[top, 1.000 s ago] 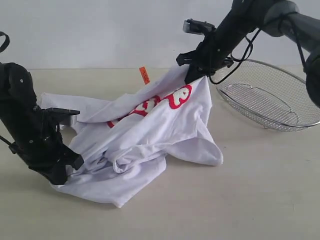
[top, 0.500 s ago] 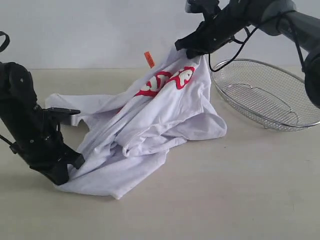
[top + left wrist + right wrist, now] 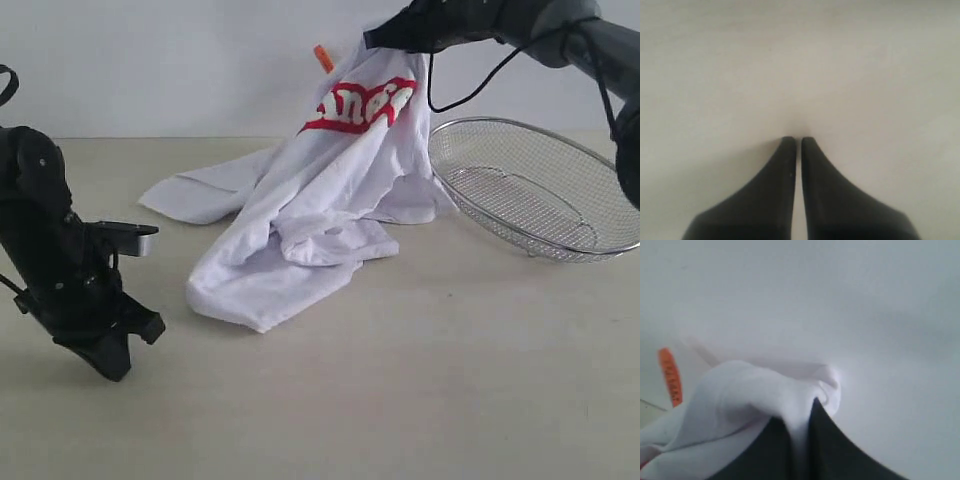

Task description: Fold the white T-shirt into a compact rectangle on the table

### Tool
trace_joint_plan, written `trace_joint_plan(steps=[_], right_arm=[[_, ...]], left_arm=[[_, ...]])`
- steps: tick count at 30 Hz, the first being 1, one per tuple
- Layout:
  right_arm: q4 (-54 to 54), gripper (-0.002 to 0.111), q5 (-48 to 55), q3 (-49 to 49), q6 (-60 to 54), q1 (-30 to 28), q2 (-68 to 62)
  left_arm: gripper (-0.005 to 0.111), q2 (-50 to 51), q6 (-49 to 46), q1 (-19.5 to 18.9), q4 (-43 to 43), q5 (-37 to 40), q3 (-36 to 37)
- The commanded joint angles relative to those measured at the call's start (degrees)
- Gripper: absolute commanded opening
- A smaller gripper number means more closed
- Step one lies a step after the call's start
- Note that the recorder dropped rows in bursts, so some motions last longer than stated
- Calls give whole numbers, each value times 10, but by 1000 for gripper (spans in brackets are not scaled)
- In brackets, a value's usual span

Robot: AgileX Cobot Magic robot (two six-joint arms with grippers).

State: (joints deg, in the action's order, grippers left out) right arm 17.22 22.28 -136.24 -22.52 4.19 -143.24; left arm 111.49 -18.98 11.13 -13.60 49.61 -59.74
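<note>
The white T-shirt (image 3: 310, 215) hangs crumpled from my right gripper (image 3: 382, 38), which is shut on a fold near the collar, high above the back of the table (image 3: 420, 400). Its red lettering (image 3: 362, 104) faces front and the orange neck tag (image 3: 323, 57) sticks up beside the gripper. The shirt's lower end rests bunched on the table. In the right wrist view white cloth (image 3: 755, 390) is pinched between the fingers of the right gripper (image 3: 800, 416), with the tag (image 3: 670, 375) to one side. My left gripper (image 3: 110, 365) (image 3: 798, 140) is shut and empty, tips down on the bare table, left of the shirt.
A silver wire-mesh basket (image 3: 540, 190) stands at the right, close to the hanging shirt. The pale wall rises behind the table. The left arm's black body (image 3: 50, 250) stands at the far left.
My right gripper has risen and lifted the shirt higher. The shirt's lower edge has slid right, away from the left gripper, which stays put and now has nothing under it.
</note>
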Motion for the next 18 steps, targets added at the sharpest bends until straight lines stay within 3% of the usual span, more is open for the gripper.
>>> trace_joint_plan(steps=[1, 4, 6, 13, 18], right_arm=[[4, 28, 6, -5, -5, -6, 13], [4, 67, 29, -5, -5, -6, 13], [4, 81, 30, -5, -5, -6, 15], [-5, 84, 51, -5, -5, -6, 51], [-50, 83, 147, -5, 6, -12, 98]], left_arm=[[5, -1, 5, -2, 6, 2, 3], [5, -1, 5, -2, 6, -1, 3], [5, -1, 5, -2, 6, -1, 3], [5, -19, -13, -2, -20, -6, -4], [5, -69, -20, -2, -27, -31, -11]])
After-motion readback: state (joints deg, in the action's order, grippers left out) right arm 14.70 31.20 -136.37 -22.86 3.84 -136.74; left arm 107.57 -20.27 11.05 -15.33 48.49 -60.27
